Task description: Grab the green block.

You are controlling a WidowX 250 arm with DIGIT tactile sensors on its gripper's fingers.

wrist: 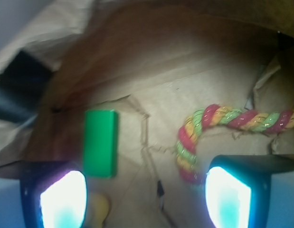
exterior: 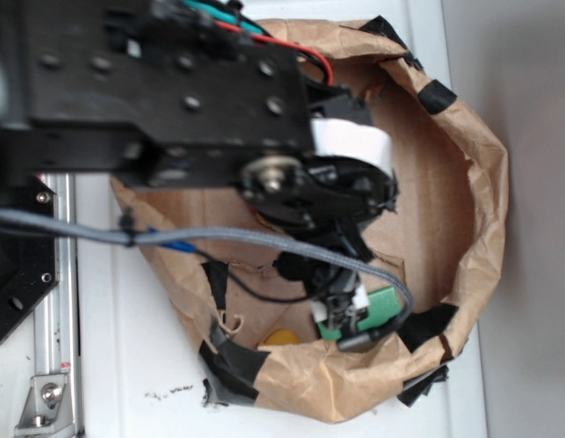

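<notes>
Wrist view, left to right: crumpled brown paper bag (wrist: pixel 184 61) wall with a black tape patch (wrist: pixel 21 88) at the far left edge. Next, the green block (wrist: pixel 100 143), flat on the paper floor, long side running away from the camera, its near end just beside the inner edge of the left claw finger (wrist: pixel 61 197). Below it, a blurred yellow rounded piece (wrist: pixel 98 208), partly hidden beside the same finger. Claw (wrist: pixel 146 197) spread wide, nothing between the two pads, bare creased paper in the gap. Farther right, a red-yellow-green twisted rope (wrist: pixel 218 124), curving from the right edge down toward the right finger (wrist: pixel 230 197), its lower end just beside that pad.

Exterior view, left to right: white bench (exterior: pixel 127 365) with a metal rail (exterior: pixel 56 301) along the left side; black arm (exterior: pixel 163 87) filling the upper left; grey cable (exterior: pixel 172 235) crossing beneath it. Claw (exterior: pixel 346 310) lowered inside the bag (exterior: pixel 483 182), over the near end. Yellow piece (exterior: pixel 282 337) on the bag floor, then the block (exterior: pixel 384 306) right beside the claw tips, possibly touching, contact unclear under the arm's shadow. Black tape strips (exterior: pixel 232 365) on the rim.
</notes>
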